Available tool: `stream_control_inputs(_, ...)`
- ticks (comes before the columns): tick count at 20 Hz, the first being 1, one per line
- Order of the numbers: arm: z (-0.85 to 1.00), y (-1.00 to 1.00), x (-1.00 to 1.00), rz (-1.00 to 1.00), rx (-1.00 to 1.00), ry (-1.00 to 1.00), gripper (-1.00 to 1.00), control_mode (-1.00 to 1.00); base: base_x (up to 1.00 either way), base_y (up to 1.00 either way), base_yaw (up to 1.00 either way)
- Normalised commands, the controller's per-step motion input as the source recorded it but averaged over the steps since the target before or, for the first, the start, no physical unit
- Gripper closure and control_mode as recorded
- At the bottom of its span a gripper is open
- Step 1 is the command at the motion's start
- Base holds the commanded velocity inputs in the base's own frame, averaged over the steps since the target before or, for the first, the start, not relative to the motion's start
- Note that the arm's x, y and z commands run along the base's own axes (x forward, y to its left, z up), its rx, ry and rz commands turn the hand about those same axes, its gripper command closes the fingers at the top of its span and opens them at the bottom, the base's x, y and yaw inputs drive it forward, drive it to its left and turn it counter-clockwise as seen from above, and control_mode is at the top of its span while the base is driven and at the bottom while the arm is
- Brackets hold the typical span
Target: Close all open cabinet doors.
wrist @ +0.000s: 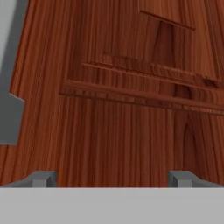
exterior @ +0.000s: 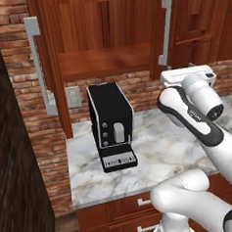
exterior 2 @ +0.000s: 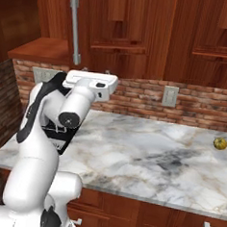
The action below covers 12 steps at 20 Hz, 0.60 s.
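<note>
gripper (wrist: 112, 178) fingers look spread, holding nothing, right up against the open cabinet door (wrist: 131, 87) above the counter. rigid hinged panel, probably swings easy; push near the handle (wrist: 11, 78) edge.

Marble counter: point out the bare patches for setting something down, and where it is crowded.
The counter is bare across its wide middle, between the coffee machine at its left end and the small yellow fruit near the right. A narrower free strip runs along the front edge before the machine. The left end is crowded by the machine and arm.

Even, soft rendered light; faint shadows; slightly blurry, low-resolution pictures.
</note>
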Motion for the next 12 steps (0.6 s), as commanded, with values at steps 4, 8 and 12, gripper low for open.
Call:
stream_control_inputs(4, 0.03, 0.16, 0.34, -0.12, 0.00, 0.00, -1.00, -1.00, 0.00, 0.00, 0.00)
stream_control_inputs(8, 0.00, 0.08, 0.36, -0.10, 0.00, 0.00, -1.00, -1.00, 0.00, 0.00, 0.00)
stream_control_inputs(12, 0.07, 0.02, 0.30, -0.07, 0.00, 0.00, -1.00, -1.00, 0.00, 0.00, 0.00)
